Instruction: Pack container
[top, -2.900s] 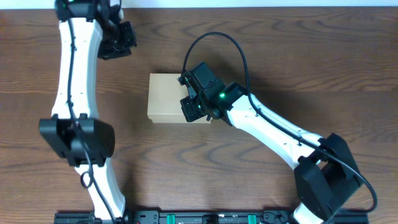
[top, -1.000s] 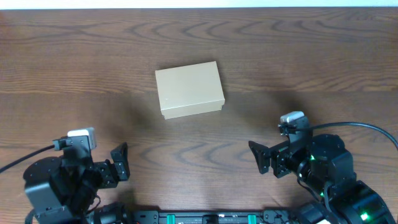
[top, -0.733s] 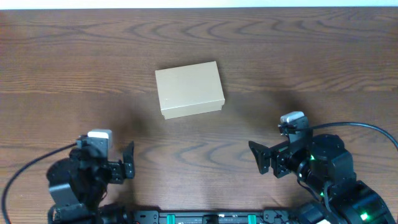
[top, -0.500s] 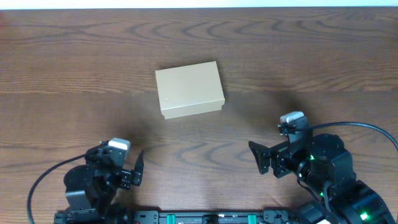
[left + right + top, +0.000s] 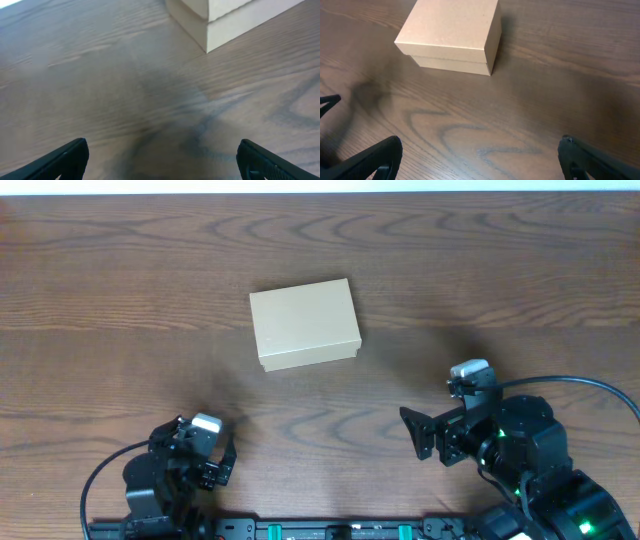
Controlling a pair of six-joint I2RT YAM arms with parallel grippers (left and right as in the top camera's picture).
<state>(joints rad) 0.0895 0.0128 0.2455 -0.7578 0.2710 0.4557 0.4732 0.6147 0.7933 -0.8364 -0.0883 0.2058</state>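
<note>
"What's nearest us?"

"The two grippers, low at the near edge. The left gripper (image 5: 162, 160) has its fingers spread wide with nothing between them. The right gripper (image 5: 480, 162) is the same, wide and empty."

"And the box?"

"The box (image 5: 304, 323) is further out, mid-table (image 5: 500, 280), well apart from both, a little askew, its lid (image 5: 451, 25) down flat."

"Packed, then?"

"I'd judge so. It's closed and nothing loose lies about, though I can't see inside. Little seems left."
</note>
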